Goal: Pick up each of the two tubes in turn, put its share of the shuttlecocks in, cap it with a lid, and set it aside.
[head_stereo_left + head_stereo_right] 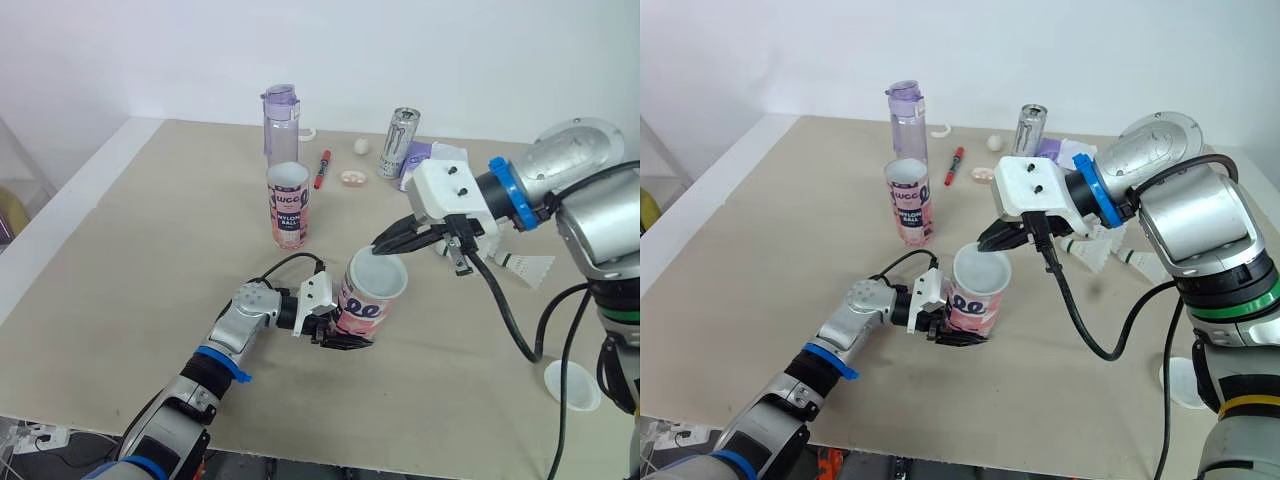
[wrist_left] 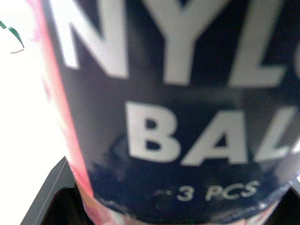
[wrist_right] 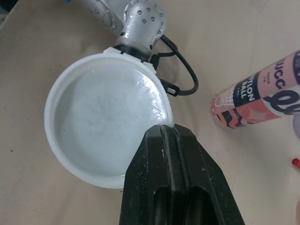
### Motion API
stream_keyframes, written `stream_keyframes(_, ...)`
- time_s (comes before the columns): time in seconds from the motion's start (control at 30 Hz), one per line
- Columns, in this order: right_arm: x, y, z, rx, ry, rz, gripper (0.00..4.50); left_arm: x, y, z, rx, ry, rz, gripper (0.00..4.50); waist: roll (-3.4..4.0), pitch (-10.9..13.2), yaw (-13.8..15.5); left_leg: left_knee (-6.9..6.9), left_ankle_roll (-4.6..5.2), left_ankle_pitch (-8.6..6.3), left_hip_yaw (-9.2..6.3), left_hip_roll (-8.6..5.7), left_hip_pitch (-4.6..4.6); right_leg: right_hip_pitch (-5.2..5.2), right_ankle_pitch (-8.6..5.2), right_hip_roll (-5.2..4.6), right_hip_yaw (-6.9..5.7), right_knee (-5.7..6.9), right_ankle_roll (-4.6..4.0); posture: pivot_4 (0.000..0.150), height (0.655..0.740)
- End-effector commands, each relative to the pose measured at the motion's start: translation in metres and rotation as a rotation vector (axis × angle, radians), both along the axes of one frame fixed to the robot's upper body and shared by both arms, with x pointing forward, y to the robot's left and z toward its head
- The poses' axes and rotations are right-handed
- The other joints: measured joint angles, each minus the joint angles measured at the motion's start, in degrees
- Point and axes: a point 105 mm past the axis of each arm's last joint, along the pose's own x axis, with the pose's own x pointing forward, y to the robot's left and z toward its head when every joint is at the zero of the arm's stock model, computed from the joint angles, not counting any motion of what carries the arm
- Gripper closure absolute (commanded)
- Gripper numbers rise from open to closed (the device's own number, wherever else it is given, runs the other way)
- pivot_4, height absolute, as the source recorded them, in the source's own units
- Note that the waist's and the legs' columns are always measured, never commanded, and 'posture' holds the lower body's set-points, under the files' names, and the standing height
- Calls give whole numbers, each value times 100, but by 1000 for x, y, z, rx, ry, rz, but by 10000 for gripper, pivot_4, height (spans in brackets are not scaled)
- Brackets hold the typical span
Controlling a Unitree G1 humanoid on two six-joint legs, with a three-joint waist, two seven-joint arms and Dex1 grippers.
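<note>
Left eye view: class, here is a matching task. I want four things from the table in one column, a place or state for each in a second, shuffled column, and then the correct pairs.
Things
1. held tube
2. white lid
3. second tube
4. spare lid

Places or states
A. standing upright in front of the purple bottle
B. lying on the table at the robot's right
C. gripped by the left gripper
D. pinched at its rim by the right gripper

Pairs: 1-C, 2-D, 3-A, 4-B
</note>
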Motion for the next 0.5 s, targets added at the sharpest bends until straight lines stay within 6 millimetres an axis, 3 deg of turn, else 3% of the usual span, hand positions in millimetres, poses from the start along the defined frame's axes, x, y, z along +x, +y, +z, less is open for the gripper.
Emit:
stream_keyframes(0.03,-3,1,-2,-27,-18,34,44517,-3,6,-25,75,86,35,14310,0,0,0,0,0,0,0,0,0,0,0,0,0,0,0,1500,7400)
stream_keyframes(0.33,-3,1,-6,-40,-11,43,44517,-2,6,-25,75,90,44,14310,0,0,1,0,0,0,-1,-1,0,1,0,-1,0,0,-1,1500,7400)
stream_keyframes(0.47,-4,3,-4,-20,5,41,31335,-2,6,-25,74,94,47,14310,0,0,-1,1,0,0,-1,0,1,1,0,0,0,0,0,1500,7400)
stream_keyframes(0.5,-5,3,-3,-15,3,42,23506,-2,6,-25,74,95,47,14310,0,0,-1,1,0,0,-1,0,1,0,2,0,0,0,-2,1500,7400)
